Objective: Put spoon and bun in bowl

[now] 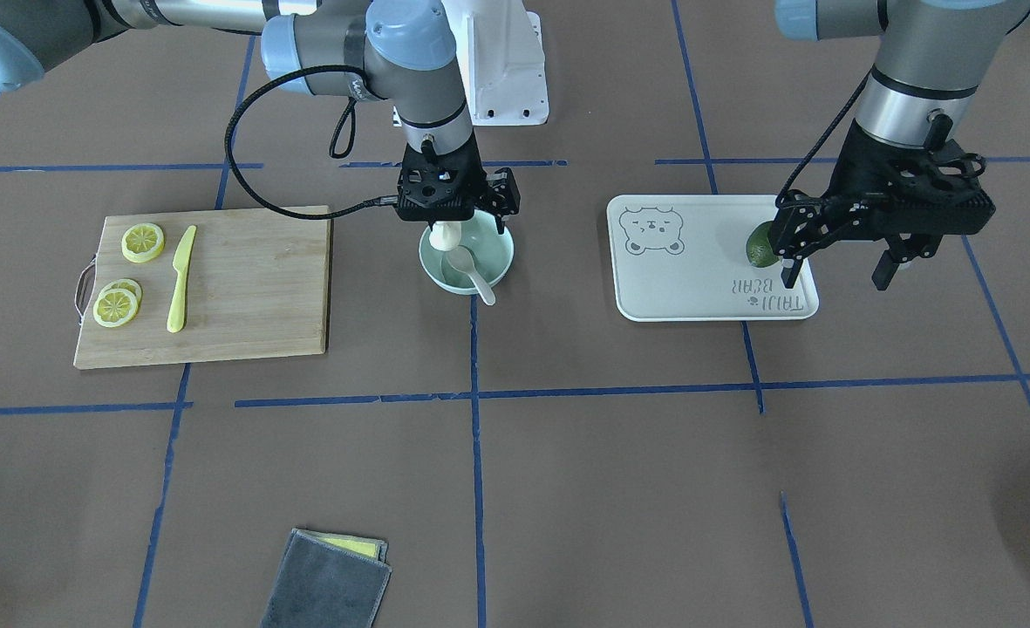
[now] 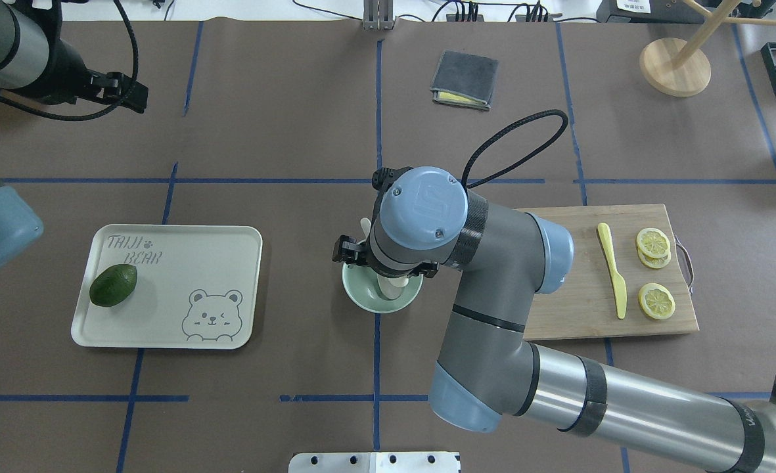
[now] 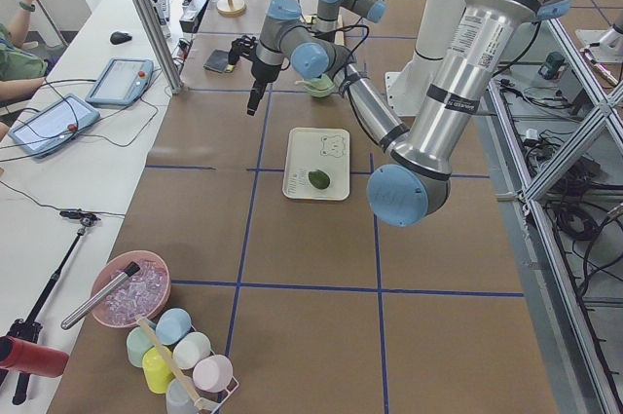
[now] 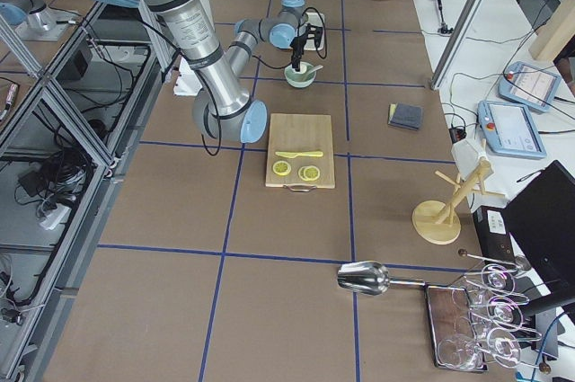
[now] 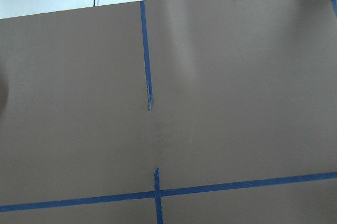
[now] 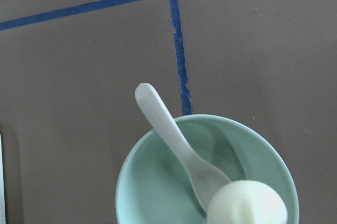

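The pale mint-green bowl (image 1: 499, 255) stands at mid-table. The off-white spoon (image 1: 473, 272) lies in it, its handle out over the rim; it also shows in the right wrist view (image 6: 174, 134). My right gripper (image 1: 446, 228) hangs straight over the bowl and is open and empty, with the white bun (image 1: 445, 237) lying in the bowl below it. In the right wrist view the bun (image 6: 246, 203) sits over the spoon's scoop. My left gripper (image 1: 837, 272) is open and empty, hovering over the bare table.
A beige bear-printed tray (image 1: 698, 288) holds a dark green avocado (image 1: 760, 247). A wooden cutting board (image 1: 253, 288) carries a yellow knife (image 1: 181, 279) and lemon slices (image 1: 144, 242). A grey cloth (image 1: 327, 580) lies at the operators' side.
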{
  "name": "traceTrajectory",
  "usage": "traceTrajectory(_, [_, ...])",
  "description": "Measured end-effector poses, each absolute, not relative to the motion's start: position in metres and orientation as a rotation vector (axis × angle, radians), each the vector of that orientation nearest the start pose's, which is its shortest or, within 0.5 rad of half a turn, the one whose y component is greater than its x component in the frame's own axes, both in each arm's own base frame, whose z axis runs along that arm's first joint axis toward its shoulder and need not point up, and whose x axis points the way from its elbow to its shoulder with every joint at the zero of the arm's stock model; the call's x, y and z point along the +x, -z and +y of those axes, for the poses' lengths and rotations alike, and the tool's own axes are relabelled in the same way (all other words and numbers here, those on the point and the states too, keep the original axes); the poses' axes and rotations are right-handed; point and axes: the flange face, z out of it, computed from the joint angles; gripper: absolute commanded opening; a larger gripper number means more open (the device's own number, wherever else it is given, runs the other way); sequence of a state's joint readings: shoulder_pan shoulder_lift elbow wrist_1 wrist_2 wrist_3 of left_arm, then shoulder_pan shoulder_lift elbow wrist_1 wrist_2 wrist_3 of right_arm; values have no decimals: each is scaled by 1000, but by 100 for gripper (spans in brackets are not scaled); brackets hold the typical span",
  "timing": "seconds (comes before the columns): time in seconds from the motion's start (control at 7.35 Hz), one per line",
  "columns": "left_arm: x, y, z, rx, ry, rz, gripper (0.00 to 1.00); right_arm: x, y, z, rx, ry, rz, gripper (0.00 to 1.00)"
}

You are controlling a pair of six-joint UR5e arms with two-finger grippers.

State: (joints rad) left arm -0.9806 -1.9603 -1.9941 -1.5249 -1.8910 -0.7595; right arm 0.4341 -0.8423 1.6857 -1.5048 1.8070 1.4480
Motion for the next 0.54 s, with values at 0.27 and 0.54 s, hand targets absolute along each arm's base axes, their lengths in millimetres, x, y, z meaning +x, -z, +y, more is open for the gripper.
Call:
traceTrajectory(0.27, [229, -273, -531, 407, 25, 703, 100, -572, -167, -386, 38, -181, -933, 100])
traceTrajectory(0.54, [222, -278, -534, 416, 6, 688, 100, -571, -166, -386, 39, -180, -934, 100])
